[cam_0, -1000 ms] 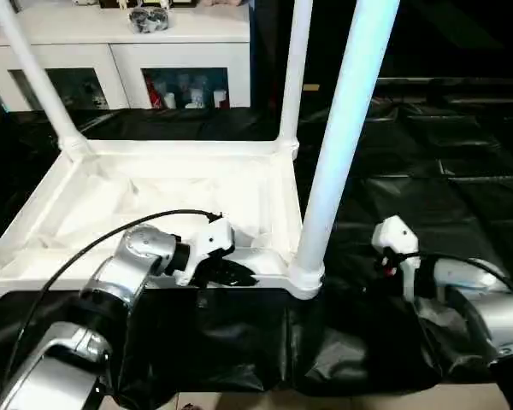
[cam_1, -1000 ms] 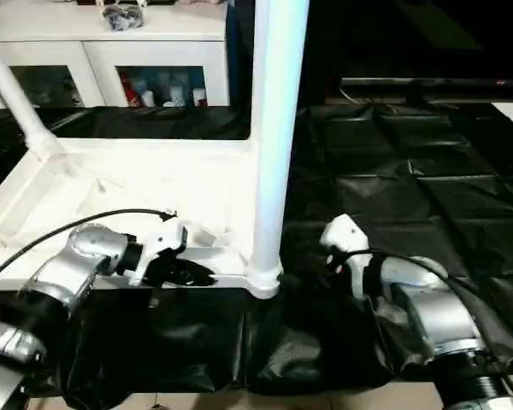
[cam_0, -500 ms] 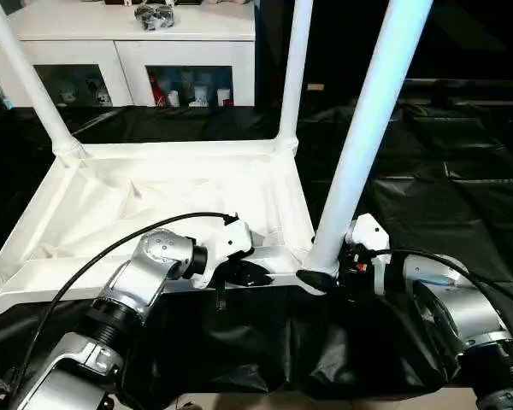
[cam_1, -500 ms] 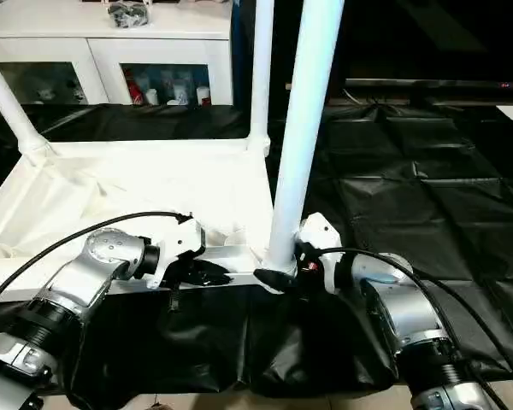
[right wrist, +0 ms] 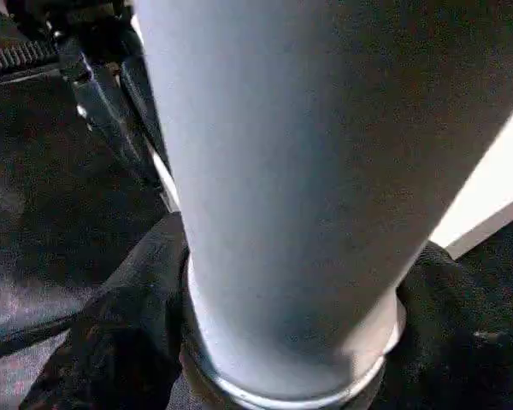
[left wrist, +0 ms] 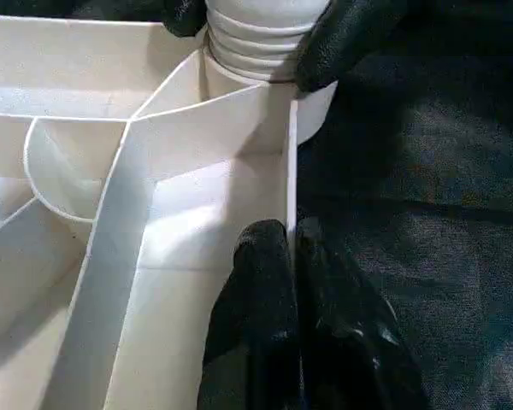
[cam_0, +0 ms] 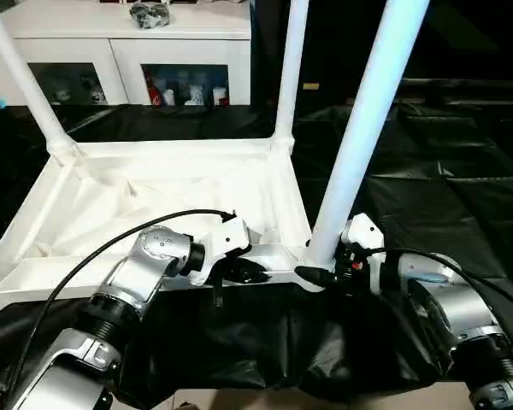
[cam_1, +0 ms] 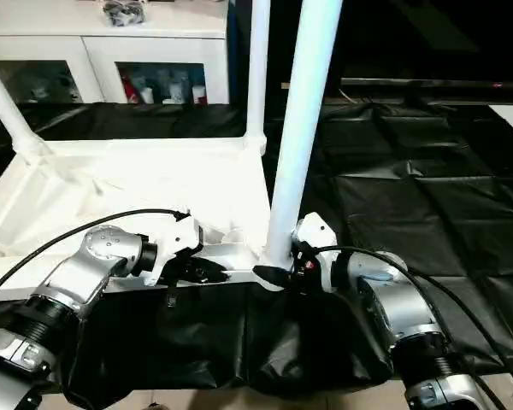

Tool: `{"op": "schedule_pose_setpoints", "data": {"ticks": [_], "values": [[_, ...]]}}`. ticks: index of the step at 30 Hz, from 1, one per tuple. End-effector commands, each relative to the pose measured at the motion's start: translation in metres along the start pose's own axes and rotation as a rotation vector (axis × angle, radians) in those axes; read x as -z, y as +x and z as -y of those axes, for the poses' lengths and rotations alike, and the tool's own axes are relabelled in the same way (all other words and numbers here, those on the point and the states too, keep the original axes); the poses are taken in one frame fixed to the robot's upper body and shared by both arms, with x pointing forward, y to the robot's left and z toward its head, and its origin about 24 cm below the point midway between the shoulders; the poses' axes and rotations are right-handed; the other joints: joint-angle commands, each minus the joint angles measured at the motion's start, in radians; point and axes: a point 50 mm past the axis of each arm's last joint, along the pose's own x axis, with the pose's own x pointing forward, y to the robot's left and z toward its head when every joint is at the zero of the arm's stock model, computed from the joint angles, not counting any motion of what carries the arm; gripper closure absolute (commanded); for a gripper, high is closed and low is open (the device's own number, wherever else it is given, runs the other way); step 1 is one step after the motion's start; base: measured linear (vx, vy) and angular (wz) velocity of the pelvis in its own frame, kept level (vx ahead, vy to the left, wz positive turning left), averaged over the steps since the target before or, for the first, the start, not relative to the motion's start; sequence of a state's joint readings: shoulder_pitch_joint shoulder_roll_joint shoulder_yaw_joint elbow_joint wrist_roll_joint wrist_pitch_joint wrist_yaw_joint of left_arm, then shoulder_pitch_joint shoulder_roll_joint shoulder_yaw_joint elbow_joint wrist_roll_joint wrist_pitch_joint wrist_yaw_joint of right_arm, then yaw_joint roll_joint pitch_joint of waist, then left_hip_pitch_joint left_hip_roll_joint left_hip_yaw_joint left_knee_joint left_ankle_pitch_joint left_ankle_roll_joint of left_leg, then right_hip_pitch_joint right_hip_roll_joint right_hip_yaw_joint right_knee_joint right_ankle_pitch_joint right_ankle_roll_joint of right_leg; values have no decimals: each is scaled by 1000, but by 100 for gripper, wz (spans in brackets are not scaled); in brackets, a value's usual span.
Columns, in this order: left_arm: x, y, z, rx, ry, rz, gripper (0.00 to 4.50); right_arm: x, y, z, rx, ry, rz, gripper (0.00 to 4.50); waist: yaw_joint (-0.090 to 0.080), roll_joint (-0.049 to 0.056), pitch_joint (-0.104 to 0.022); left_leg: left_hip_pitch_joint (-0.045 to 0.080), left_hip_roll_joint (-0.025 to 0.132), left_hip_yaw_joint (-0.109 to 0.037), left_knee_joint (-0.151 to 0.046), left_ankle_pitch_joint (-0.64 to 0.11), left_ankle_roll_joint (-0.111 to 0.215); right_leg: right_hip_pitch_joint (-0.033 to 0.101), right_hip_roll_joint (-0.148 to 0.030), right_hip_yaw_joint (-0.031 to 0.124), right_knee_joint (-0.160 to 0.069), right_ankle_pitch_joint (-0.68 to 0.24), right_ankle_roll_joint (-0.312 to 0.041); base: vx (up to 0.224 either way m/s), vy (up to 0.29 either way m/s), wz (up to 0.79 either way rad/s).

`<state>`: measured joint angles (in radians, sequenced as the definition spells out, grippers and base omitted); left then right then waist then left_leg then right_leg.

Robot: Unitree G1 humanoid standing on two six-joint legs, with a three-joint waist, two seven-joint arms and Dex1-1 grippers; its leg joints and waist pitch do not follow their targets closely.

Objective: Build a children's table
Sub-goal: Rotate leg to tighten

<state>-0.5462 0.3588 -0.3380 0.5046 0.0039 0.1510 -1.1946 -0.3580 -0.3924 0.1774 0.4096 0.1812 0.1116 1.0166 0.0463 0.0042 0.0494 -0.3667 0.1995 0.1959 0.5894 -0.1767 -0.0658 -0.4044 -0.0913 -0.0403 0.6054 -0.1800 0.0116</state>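
The white tabletop [cam_0: 154, 184] lies upside down on the black sheet, ribbed side up. A long white leg [cam_0: 359, 128] stands in its near right corner socket. Two more legs rise from the far corners, one on the left [cam_0: 26, 81] and one on the right [cam_0: 291, 73]. My left gripper [cam_0: 255, 275] is shut on the thin near rim wall [left wrist: 286, 154], just left of that socket. My right gripper [cam_1: 274, 272] clasps the base of the near right leg [right wrist: 291, 171], with a black finger [right wrist: 128, 325] pressed on each side.
A white glass-fronted cabinet [cam_0: 128, 43] stands behind the table, with small items on top. The crinkled black sheet [cam_0: 445, 171] covers the work surface to the right and hangs over the front edge. A black cable [cam_0: 111, 248] loops over my left forearm.
My right gripper has come in from the right and closed its fingers around the base of the near right leg. My left gripper keeps its grip on the rim. The camera has shifted slightly.
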Motion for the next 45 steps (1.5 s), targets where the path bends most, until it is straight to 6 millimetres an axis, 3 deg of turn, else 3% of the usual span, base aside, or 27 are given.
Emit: {"op": "schedule_pose_setpoints", "data": {"ticks": [1, 4, 5, 6, 8, 11, 12, 14, 18, 19, 21, 22, 25, 26, 28, 29, 33, 36, 40, 42, 45], "values": [[14, 1, 0, -31, -60, -47, 450, 1, 3, 3, 35, 16, 7, 173, -1, -12, -46, 12, 23, -23, -82, -408, 9, 15, -47, 25, -113, -584, -113, 0, 0, 0], [13, 2, -3, -63, -69, -41, 450, 3, 7, 4, 69, 35, 24, 175, -9, -14, -44, 13, 22, -28, -83, -430, 3, 16, -47, 21, -118, -623, -102, 0, 0, 0], [7, 7, -8, -124, -84, -22, 450, 7, 16, 9, 192, 94, 46, 175, -13, -12, -45, 13, 24, -27, -84, -432, 1, 13, -49, 21, -118, -619, -105, 0, 0, 0], [7, 7, -8, -124, -84, -22, 450, 7, 16, 9, 192, 94, 46, 176, -18, -11, -45, 11, 21, -31, -85, -431, -8, 16, -48, 16, -118, -618, -109, 0, 0, 0], [-6, 20, -15, -223, -118, 23, 450, 10, 33, 14, 345, 170, 69, 176, -27, -9, -47, 4, 23, -35, -91, -428, -20, 24, -48, 11, -114, -601, -109, 0, 0, 0], [-17, 31, -18, -264, -126, 47, 450, 8, 47, 14, 415, 200, 77, 176, -34, -11, -48, 14, 19, -38, -91, -459, -21, 19, -47, 10, -120, -575, -120, 0, 0, 0], [-22, 36, -18, -276, -127, 61, 450, 6, 54, 14, 456, 202, 69, 176, -34, -9, -49, 13, 19, -40, -93, -456, -13, 23, -47, 10, -121, -551, -127, 0, 0, 0], [-37, 50, -16, -278, -109, 97, 450, -4, 74, 10, 518, 201, 60, 176, -42, -9, -47, 13, 17, -37, -92, -467, -11, 17, -45, 12, -121, -524, -144, 0, 0, 0], [-45, 58, -10, -234, -39, 103, 450, -20, 94, -4, 403, 163, 125, 176, -42, -13, -50, 11, 17, -34, -91, -453, 7, 20, -48, 17, -123, -513, -141, 0, 0, 0], [-45, 58, -9, -228, -30, 97, 450, -22, 95, -5, 388, 148, 131, 142, -41, -13, -50, 11, 17, -34, -91, -445, 10, 21, -47, 18, -122, -502, -144, 0, 0, 0], [-37, 53, -5, -172, 7, 81, 450, -24, 90, -6, 333, 118, 151, 107, -37, -21, -52, 7, 17, -30, -90, -407, 26, 25, -49, 21, -117, -463, -158, 0, 0, 0], [-35, 51, -4, -155, 15, 78, 450, -24, 88, -6, 321, 120, 157, 107, -37, -17, -53, 1, 19, -30, -91, -380, 33, 31, -50, 23, -111, -436, -164, 0, 0, 0], [-27, 40, 1, -86, 19, 86, 450, -24, 75, -3, 265, 62, 147, 85, -32, -22, -54, 2, 20, -25, -90, -344, 48, 34, -50, 24, -109, -407, -172, 0, 0, 0], [-24, 35, 3, -53, 27, 91, 450, -23, 69, -3, 220, 26, 134, 65, -26, -23, -57, 2, 23, -23, -87, -301, 62, 37, -51, 25, -103, -370, -184, 0, 0, 0], [-19, 27, 6, -5, 31, 94, 450, -21, 57, -5, 139, -25, 110, 62, -24, -22, -57, 3, 26, -20, -85, -285, 70, 34, -49, 27, -101, -339, -194, 0, 0, 0], [-15, 22, 8, 24, 36, 92, 450, -19, 50, -6, 87, -46, 95, 62, -20, -23, -61, 1, 25, -17, -82, -251, 83, 40, -45, 26, -90, -270, -214, 55, -26, 5], [-9, 12, 8, 60, 44, 74, 450, -16, 34, -8, -21, -64, 65, 62, -10, -21, -62, 2, 26, -15, -78, -212, 94, 41, -44, 27, -82, -221, -230, 0, 0, 0], [-5, 3, 9, 98, 50, 65, 450, -12, 22, -9, -104, -70, 31, 62, -5, -21, -65, 0, 24, -12, -73, -162, 111, 47, -40, 25, -69, -121, -266, 0, 0, 0], [-2, -10, 11, 162, 54, 52, 450, -9, 7, -9, -191, -77, -22, 62, 4, -19, -61, 5, 29, -10, -75, -195, 103, 44, -40, 23, -73, -178, -263, 0, 0, 0], [-1, -13, 11, 178, 49, 48, 450, -9, 5, -9, -207, -70, -28, 97, 7, -18, -59, 8, 31, -9, -78, -228, 82, 40, -41, 25, -78, -233, -251, 0, 0, 0], [0, -16, 11, 206, 44, 34, 450, -10, 4, -9, -229, -72, -43, 110, 12, -19, -58, 12, 33, -6, -79, -248, 61, 35, -43, 27, -79, -267, -239, 0, 0, 0]]}}
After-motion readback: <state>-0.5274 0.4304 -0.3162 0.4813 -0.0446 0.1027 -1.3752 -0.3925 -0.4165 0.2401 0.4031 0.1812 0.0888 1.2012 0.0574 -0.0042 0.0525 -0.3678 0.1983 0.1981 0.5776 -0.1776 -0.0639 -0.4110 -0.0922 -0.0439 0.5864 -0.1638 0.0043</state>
